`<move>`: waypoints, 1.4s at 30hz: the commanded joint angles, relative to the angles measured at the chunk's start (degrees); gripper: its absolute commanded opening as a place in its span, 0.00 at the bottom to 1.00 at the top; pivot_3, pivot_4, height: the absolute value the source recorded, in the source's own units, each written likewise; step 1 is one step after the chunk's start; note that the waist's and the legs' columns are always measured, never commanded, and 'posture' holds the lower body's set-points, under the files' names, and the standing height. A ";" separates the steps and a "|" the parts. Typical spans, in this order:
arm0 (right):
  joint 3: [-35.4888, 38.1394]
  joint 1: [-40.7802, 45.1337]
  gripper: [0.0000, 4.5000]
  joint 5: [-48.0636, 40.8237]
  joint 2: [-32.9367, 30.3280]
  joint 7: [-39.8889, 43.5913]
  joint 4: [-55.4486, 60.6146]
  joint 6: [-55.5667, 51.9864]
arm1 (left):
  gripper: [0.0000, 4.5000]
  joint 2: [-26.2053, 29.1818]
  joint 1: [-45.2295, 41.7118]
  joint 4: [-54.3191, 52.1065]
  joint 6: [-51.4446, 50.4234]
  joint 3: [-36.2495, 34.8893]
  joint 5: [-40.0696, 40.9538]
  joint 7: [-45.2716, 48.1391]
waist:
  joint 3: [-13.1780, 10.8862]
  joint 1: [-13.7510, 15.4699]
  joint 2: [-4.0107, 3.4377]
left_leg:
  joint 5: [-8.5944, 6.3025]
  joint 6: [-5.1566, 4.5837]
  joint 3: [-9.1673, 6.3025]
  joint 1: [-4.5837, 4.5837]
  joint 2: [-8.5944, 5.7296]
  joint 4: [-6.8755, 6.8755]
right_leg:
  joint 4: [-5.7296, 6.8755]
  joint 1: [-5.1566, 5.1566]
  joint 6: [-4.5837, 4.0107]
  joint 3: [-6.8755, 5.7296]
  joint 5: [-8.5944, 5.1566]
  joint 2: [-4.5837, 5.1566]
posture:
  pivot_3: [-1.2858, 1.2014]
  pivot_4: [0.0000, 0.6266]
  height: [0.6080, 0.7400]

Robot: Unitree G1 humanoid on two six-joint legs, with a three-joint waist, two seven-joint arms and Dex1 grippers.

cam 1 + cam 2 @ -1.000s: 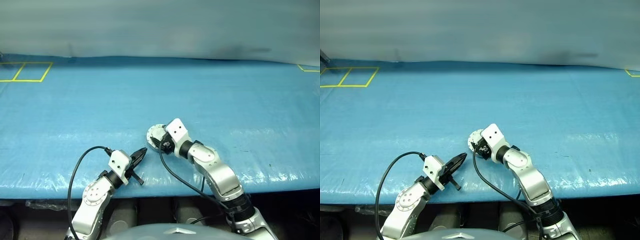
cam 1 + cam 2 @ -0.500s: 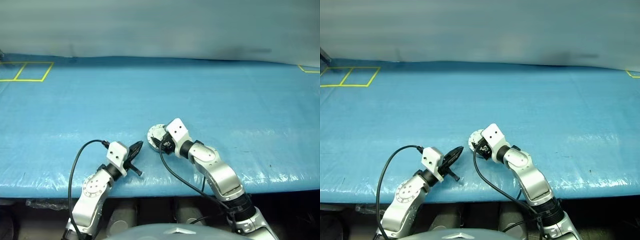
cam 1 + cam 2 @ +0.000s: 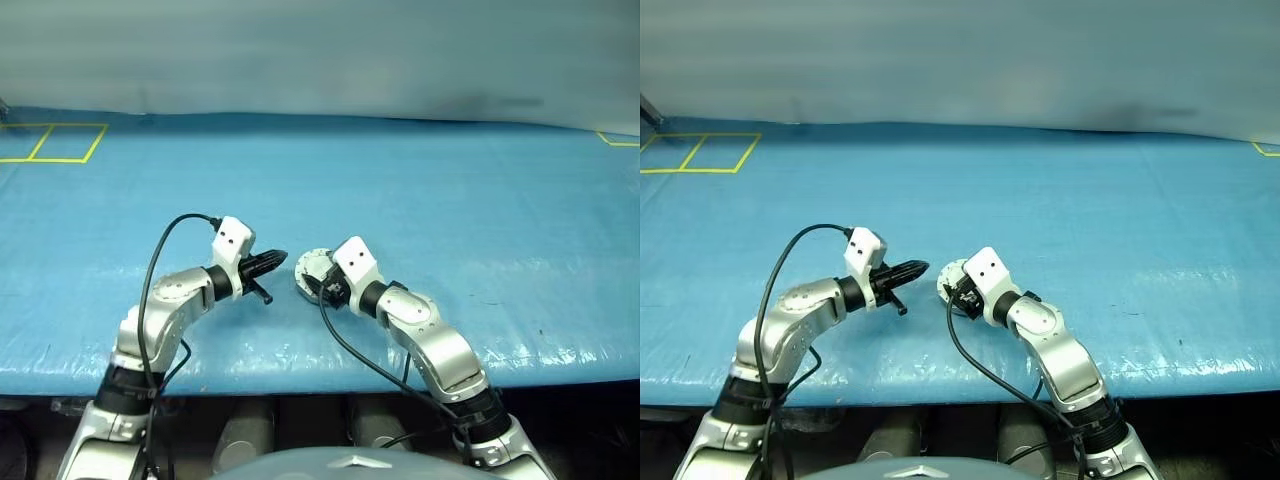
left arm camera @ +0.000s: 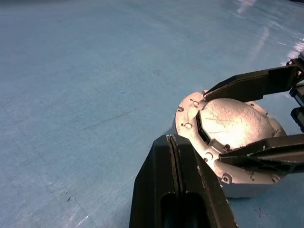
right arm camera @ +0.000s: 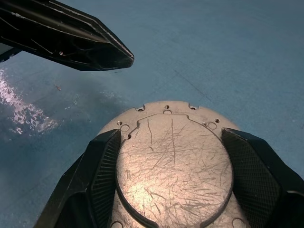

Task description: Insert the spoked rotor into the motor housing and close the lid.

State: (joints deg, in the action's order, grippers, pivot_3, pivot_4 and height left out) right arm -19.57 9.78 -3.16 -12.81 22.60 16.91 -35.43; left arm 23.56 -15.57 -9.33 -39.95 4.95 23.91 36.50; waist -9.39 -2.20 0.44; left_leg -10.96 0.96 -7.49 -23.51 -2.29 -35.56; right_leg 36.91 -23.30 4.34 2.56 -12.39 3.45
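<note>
Since the blue desk (image 3: 450,200) is slick plastic sheeting, I'd bet the motor housing (image 5: 173,161) slides if nudged, so it's good my right pincer (image 5: 173,175) is grasping it by the raised round middle, fingers on opposite sides, near the front edge. Looks like solid scratched metal, stiff and fairly heavy for its size, not fragile; the flat plate on top could be the lid, can't tell. My left pincer (image 3: 272,261) is clenched, carrying nothing, hovering just beside the housing.
</note>
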 commanded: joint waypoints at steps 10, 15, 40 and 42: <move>-0.05 -1.88 0.68 0.57 0.03 -0.98 -1.24 -1.32 | 0.00 -1.09 -7.67 9.10 -2.75 5.32 -1.14 5.27 | 0.01 0.08 0.01 | 0.02 0.03 -0.01 -0.01 0.01 0.03 | 0.02 -0.02 0.00 -0.01 0.00 -0.01 | 0.52 0.24 1.00; 0.13 -2.42 0.68 0.62 -0.28 -1.08 -0.96 -1.23 | 0.00 -1.39 -8.04 10.44 -2.72 6.92 -2.82 5.32 | 0.05 0.15 0.04 | 0.02 0.04 -0.02 0.01 0.00 0.03 | 0.00 0.02 0.00 -0.01 0.00 0.00 | 0.52 0.24 1.00; 14.94 -21.88 0.99 -18.01 -3.05 4.10 17.77 -4.83 | 0.00 -1.99 -7.70 10.23 -1.95 8.66 -5.49 6.17 | 0.33 1.00 0.05 | -0.01 0.05 -0.15 -0.02 -0.04 0.07 | -0.10 0.10 -0.05 -0.05 -0.12 0.07 | 0.52 0.24 1.00; 17.99 -22.96 0.99 -23.71 -1.58 4.10 18.66 -8.41 | 0.00 -2.07 -7.70 10.32 -1.90 8.70 -5.69 6.46 | 0.33 1.01 0.04 | -0.01 0.05 -0.14 -0.04 -0.03 0.07 | -0.09 0.07 -0.04 -0.04 -0.12 0.07 | 0.52 0.24 1.00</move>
State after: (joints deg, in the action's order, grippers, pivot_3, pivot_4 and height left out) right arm -4.00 -13.19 -21.78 -15.34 26.26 32.37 -41.87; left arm 21.63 -23.69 0.16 -41.57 12.31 18.89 42.60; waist -9.06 -1.19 0.48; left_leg -10.98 1.00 -7.63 -23.55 -2.31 -35.49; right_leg 36.83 -23.24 4.29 2.52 -12.51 3.52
